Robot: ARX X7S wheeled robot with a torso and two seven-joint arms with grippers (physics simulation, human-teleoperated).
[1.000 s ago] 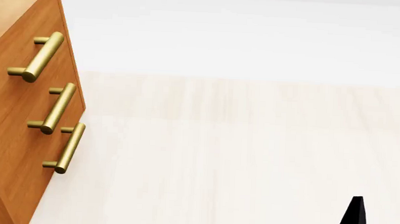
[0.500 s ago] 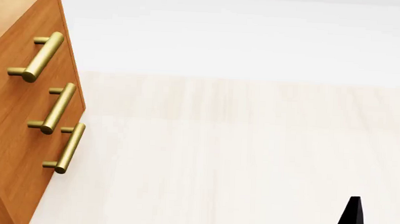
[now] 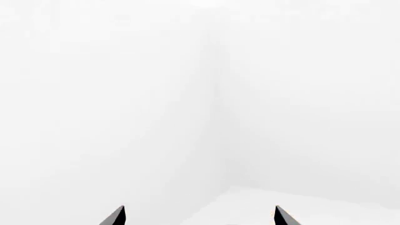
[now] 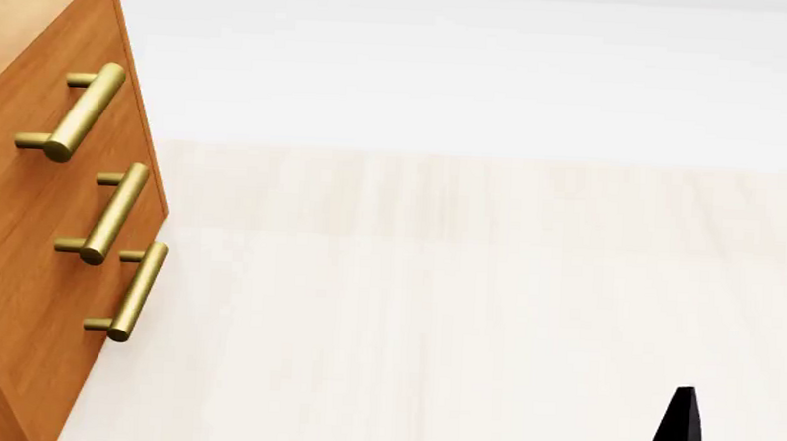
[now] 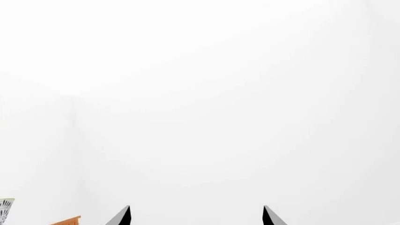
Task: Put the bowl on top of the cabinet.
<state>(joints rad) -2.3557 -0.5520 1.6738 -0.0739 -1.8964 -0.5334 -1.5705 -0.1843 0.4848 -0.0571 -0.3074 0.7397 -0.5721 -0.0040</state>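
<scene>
Three cylindrical brass bar handles run down the drawer fronts of the smooth orange-brown wooden cabinet at head view's left, beside pale wood-grain floor. A sliver of patterned bowl shows in the right wrist view. Left gripper and right gripper: jaws spread apart, gripping nothing.

Bare simulated room; pale wood floor, white walls, wooden cabinet

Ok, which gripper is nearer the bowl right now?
Right, probably. The right gripper sees an edge of the bowl beside a corner of the cabinet; the left gripper faces only white walls.
</scene>
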